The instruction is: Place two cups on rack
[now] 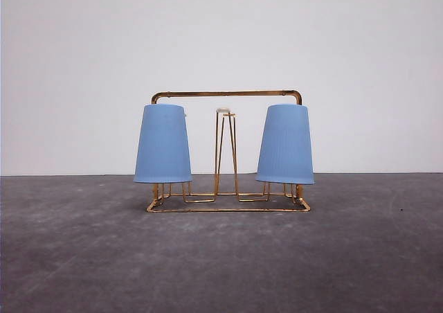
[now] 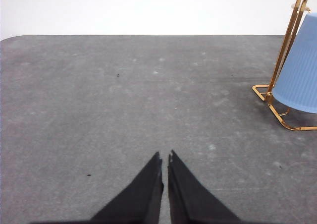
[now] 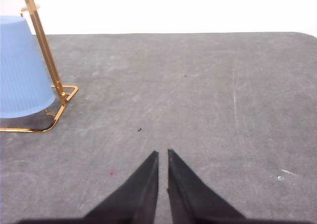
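Observation:
The gold wire rack [image 1: 228, 93] stands in the middle of the grey table. Two light blue ribbed cups hang upside down on its outer prongs: one on the left [image 1: 163, 144], one on the right [image 1: 285, 145]. A bare white-tipped prong [image 1: 223, 147] stands between them. In the left wrist view my left gripper [image 2: 165, 157] is shut with nothing in it, well away from the rack [image 2: 283, 50] and a cup [image 2: 300, 73]. My right gripper [image 3: 163, 154] is likewise shut on nothing, apart from the rack [image 3: 47, 53] and a cup [image 3: 22, 68].
The dark grey tabletop [image 1: 221, 257] spreads around the rack on all sides, with a plain white wall [image 1: 221, 36] behind it. Small specks and scuffs mark the surface.

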Motion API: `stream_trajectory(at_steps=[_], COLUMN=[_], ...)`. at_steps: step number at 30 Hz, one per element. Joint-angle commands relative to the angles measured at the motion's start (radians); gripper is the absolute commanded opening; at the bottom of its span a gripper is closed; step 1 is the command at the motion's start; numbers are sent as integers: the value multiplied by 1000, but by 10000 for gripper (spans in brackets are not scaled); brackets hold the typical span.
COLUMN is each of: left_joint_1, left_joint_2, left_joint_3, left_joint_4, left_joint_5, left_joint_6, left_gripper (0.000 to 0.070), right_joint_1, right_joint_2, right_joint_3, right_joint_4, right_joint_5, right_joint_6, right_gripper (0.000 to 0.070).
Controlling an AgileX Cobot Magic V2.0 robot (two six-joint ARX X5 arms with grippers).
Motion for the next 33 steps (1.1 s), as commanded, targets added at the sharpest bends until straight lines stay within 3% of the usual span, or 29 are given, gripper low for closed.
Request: stream_trajectory(at_steps=[1, 33], left_joint_1=[0, 0], left_joint_2=[-1, -1], left_joint_3=[-14, -14], left_joint_4=[15, 15], left_joint_5=[0, 0], left_joint_6=[-2, -2], left_gripper=[0, 0], right_joint_1=[-1, 0], right_joint_2=[-1, -1], right_joint_3=[-2, -2], right_joint_4=[-1, 17], right_joint_5=[1, -2], right_joint_6=[-8, -8], right_gripper=[32, 32])
